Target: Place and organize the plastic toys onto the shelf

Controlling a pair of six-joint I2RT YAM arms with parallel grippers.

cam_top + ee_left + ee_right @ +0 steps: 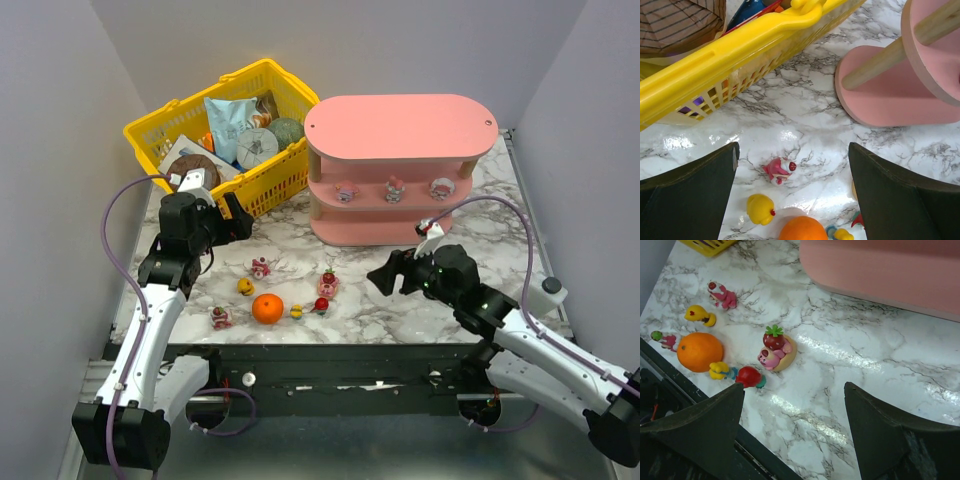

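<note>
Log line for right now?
left claw open | right claw open | shelf: three toys on middle tier | six toys loose near orange ball

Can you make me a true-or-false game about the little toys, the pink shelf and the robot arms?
1. Three tiny pink-and-white plastic toys stand on the middle board of the pink three-tier shelf. True.
2. The round orange ball lies inside the yellow plastic mesh basket. False: it lies on the marble table.
3. The left gripper is holding a toy. False: its jaws are open and empty.
4. A small pink toy with a red strawberry on top sits on the table. True.
</note>
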